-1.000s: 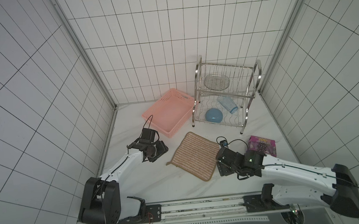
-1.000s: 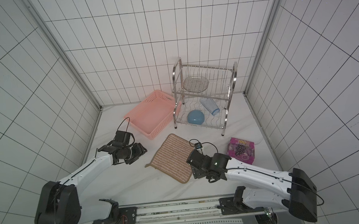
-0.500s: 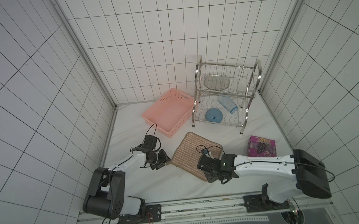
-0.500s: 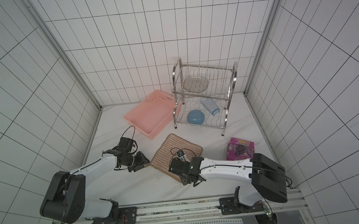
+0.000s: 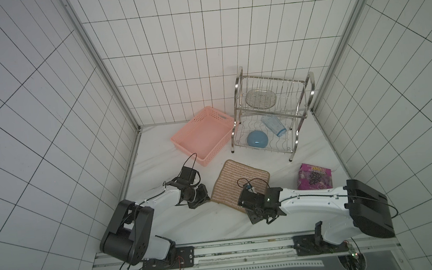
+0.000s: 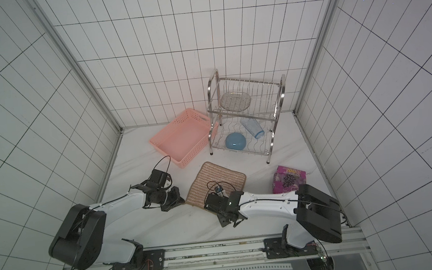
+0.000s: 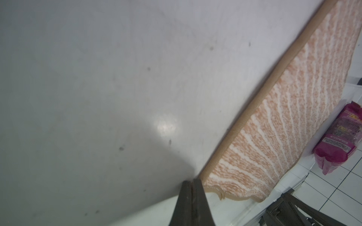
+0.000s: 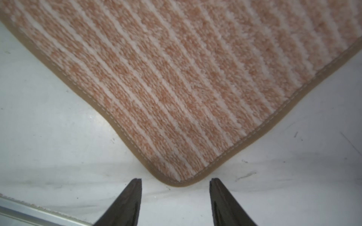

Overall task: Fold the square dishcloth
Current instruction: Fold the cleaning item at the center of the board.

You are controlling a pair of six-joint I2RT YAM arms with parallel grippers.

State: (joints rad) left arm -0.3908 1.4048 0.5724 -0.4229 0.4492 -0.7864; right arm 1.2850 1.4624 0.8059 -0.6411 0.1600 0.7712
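Note:
The square dishcloth (image 5: 238,179) (image 6: 214,180) lies flat on the white table, tan-brown with pale stripes and a brown binding. My left gripper (image 5: 205,196) (image 6: 178,198) is low at its left corner. In the left wrist view its fingers (image 7: 191,181) are shut together, tips against the binding of the dishcloth (image 7: 284,117); I cannot tell if any binding is pinched. My right gripper (image 5: 248,213) (image 8: 175,181) is open at the near corner. Its fingers straddle the rounded corner of the dishcloth (image 8: 176,78) without touching it.
A pink basket (image 5: 204,136) stands behind the cloth. A metal dish rack (image 5: 237,117) at the back right holds a blue bowl (image 5: 257,139) and a clear cup (image 5: 273,124). A purple printed packet (image 5: 314,179) (image 7: 337,137) lies right of the cloth.
The left gripper has come down to the cloth's left corner and shut. The right arm has swung left from the cloth's right side to its near corner, jaws slightly narrower.

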